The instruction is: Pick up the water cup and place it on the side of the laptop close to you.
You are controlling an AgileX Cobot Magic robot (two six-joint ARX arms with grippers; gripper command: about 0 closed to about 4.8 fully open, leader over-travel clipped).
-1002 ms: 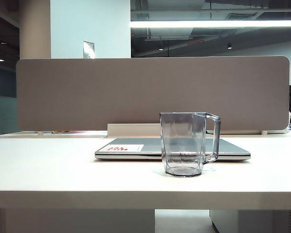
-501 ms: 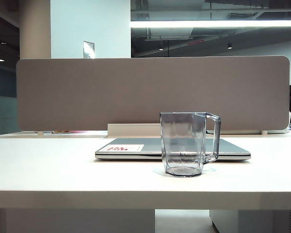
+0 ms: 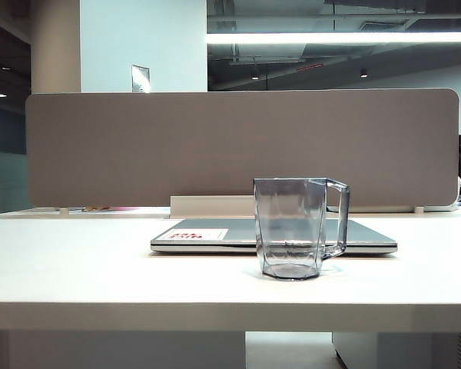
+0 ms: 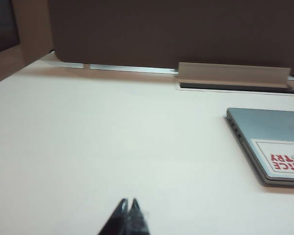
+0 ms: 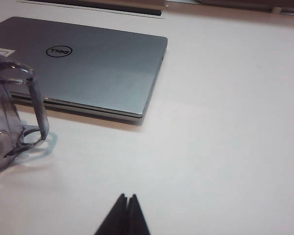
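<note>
Your left claw [image 4: 128,208] has its two dark fingertips pressed together, nothing between them. It hangs over bare white table [image 4: 112,147], well off the laptop's [image 4: 269,142] stickered corner and touching nothing. From that wrist you see the white sticker [image 4: 281,159] with red print on the lid, and a low beige strip [image 4: 232,74] on the table behind the laptop, at the foot of the brown divider panel [image 4: 186,29].

Your right claw [image 5: 126,208] is also fully closed, tips together and empty. It sits above bare table on the near side of the laptop, off the lid's corner farthest from the sticker, near the water cup [image 5: 12,117] but apart from it. You see the cup's angular handle, the clear grey wall and its shadow on the table; the round logo [image 5: 59,50] shows on the lid behind it.

Neither arm shows in the exterior view. There the water cup [image 3: 292,228] stands upright on the table [image 3: 100,269], on the near side of the laptop [image 3: 207,235], in front of the lid's half away from the sticker, handle pointing away from the sticker. The cup stands just clear of the laptop's front edge. The laptop is closed and flat, and the divider panel [image 3: 215,146] runs across behind it.
</note>
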